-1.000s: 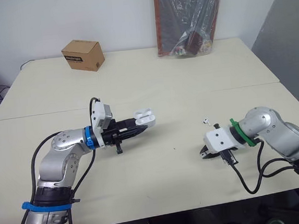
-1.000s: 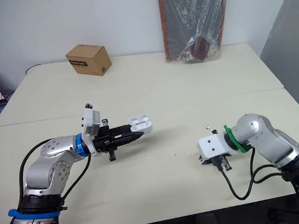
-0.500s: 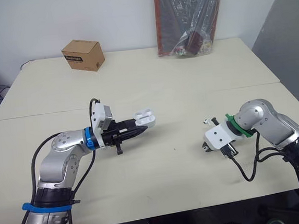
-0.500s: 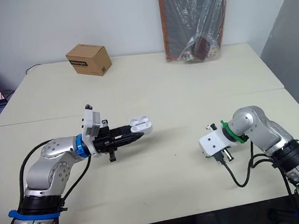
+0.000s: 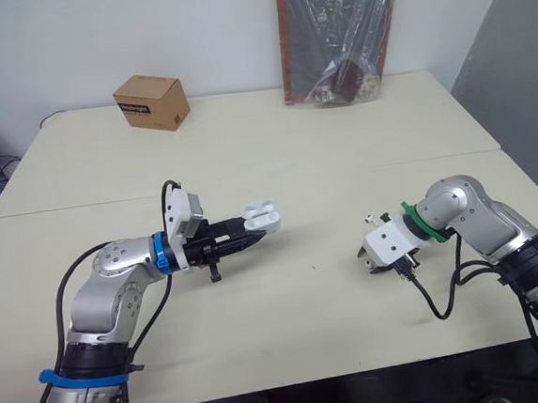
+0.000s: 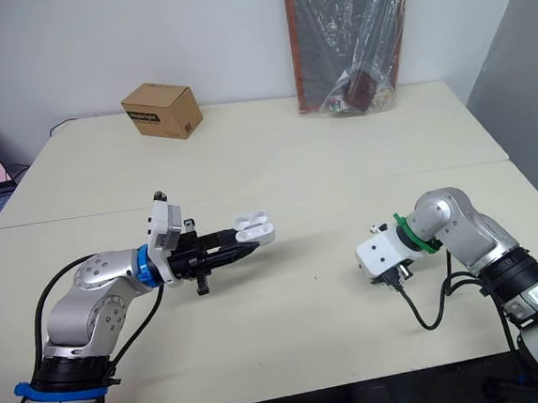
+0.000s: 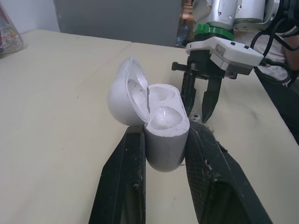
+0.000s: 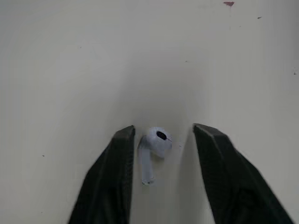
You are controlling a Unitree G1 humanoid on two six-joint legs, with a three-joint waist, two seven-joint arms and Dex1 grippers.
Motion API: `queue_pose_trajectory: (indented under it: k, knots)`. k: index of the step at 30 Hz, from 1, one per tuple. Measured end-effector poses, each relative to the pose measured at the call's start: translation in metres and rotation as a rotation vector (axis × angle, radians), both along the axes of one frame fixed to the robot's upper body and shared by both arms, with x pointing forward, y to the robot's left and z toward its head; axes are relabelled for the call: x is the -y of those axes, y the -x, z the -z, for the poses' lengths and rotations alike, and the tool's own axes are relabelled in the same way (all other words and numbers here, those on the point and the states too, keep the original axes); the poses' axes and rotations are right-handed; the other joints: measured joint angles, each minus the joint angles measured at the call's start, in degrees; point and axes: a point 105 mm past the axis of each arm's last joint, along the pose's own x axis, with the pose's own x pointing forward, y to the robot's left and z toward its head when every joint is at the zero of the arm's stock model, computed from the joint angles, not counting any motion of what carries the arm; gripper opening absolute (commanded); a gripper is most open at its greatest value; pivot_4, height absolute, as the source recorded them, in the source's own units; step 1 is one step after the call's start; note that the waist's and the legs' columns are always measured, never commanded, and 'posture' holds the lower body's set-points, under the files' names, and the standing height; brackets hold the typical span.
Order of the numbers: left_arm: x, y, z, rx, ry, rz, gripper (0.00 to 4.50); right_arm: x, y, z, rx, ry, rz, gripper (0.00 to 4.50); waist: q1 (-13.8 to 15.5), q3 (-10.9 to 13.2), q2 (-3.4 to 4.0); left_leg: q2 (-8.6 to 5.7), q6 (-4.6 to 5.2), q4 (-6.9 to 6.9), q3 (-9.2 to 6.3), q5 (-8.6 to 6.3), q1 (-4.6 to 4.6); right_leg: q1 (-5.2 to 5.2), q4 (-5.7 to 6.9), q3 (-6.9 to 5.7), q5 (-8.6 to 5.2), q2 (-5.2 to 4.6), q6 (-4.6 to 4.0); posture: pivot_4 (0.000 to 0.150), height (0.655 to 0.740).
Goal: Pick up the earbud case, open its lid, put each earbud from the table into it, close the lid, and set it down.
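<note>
one earbud (image 8: pixel 156 142) lies on the table (image 5: pixel 292 143) between the spread fingers of the right gripper (image 8: pixel 163 135), which has just swung in over it, so a pinch looks next. the left gripper (image 5: pixel 244 237) still clamps the open case (image 5: pixel 262 211) aloft.

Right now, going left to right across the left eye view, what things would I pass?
cardboard box → open earbud case, held in the jaws of the left gripper → right gripper, jaws open over the table
</note>
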Motion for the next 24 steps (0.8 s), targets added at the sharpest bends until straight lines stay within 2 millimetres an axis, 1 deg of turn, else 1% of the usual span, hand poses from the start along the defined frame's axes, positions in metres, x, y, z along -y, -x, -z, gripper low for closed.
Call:
queue_pose_trajectory:
  k: [8, 12, 17, 21, 24]
  knots:
    - [0.000, 0.000, 0.000, 0.000, 0.000, 0.000, 0.81, -0.001, 0.002, -0.003, -0.035, 0.012, 0.031, 2.69, 0.02, 0.00, 0.01, 0.00, 0.00, -0.01, -0.01, 0.00, -0.01, 0.00, -0.01, 0.00, 0.00, -0.01, 0.00, 0.150, 0.7400]
    - [0.000, 0.000, 0.000, 0.000, 0.000, -0.001, 0.81, 0.001, 0.005, -0.007, -0.065, 0.023, 0.143, 2.69, 0.07, 0.00, 0.01, -0.01, 0.00, -0.01, -0.03, 0.00, -0.02, 0.00, -0.01, -0.02, 0.00, -0.01, 0.00, 0.150, 0.7400]
    - [0.000, 0.000, 0.001, -0.004, 0.000, -0.002, 0.81, 0.003, 0.012, -0.005, -0.098, 0.046, 0.299, 2.69, 0.13, 0.00, 0.01, -0.02, 0.00, -0.01, -0.05, 0.00, -0.03, -0.01, -0.02, -0.03, 0.00, -0.01, 0.00, 0.150, 0.7400]
    - [0.000, 0.000, 0.001, -0.004, 0.000, -0.002, 0.81, -0.002, 0.018, -0.011, -0.094, 0.041, 0.368, 2.69, 0.13, 0.00, 0.01, -0.01, 0.00, -0.01, -0.05, 0.00, -0.03, -0.01, -0.02, -0.04, -0.01, 0.00, 0.01, 0.150, 0.7400]
    - [0.000, 0.000, 0.001, -0.004, 0.000, -0.002, 0.81, -0.005, 0.018, -0.007, -0.106, 0.047, 0.451, 2.69, 0.13, 0.01, 0.01, -0.03, 0.00, -0.01, -0.04, 0.00, -0.04, -0.01, -0.02, -0.03, -0.01, 0.00, 0.01, 0.150, 0.7400]
